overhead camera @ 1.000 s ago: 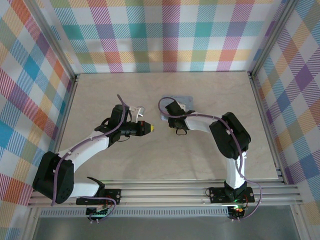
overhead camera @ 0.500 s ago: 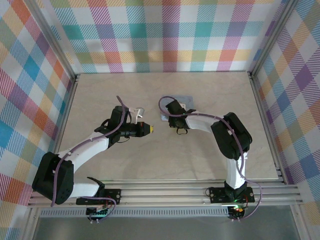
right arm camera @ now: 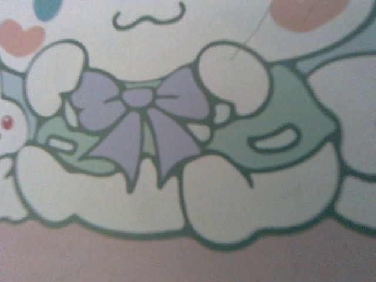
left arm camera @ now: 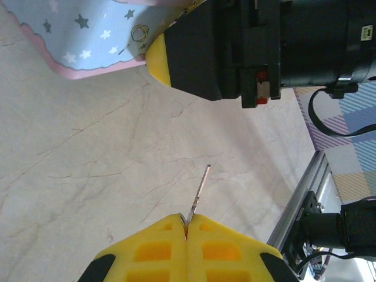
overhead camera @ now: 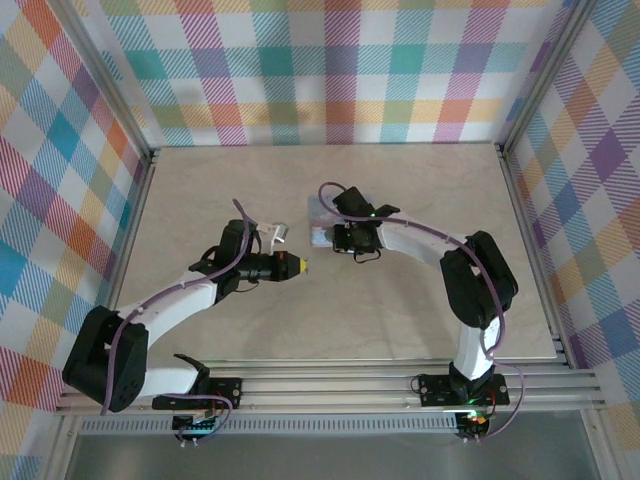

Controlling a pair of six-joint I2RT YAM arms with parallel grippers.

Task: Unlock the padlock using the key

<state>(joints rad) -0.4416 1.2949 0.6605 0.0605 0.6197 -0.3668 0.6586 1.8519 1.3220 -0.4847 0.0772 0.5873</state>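
A thin, flat, silvery metal key (left arm camera: 201, 187) is clamped at its base between the two blocky yellow pads of the left hand (left arm camera: 186, 220), which are pressed together with no gap beyond the key's thickness; the pads are matt and moulded with square recesses. The key's long axis is carried in line with the hand, its free tip pointing away from the pads, held above the table (left arm camera: 88, 147) and touching nothing else; the tip is aimed towards the black body of the right hand, well apart from it. The table is a smooth pale surface with faint marble-like veins.

In the top view the left hand (overhead camera: 300, 265) is seen pointing to the right, towards the pale blue rectangular tin (overhead camera: 320, 215) printed with stars and cartoon figures and edged in pink; the right hand (overhead camera: 335, 237) is set over that tin. In the left wrist view one yellow finger (left arm camera: 157, 56) of the right hand is seen just against the tin's pink rim (left arm camera: 82, 35); how far that hand is spread cannot be told. The tin's lid (right arm camera: 176, 59), with a lavender bow outlined in dark green, is seen close and blurred by the right wrist camera.
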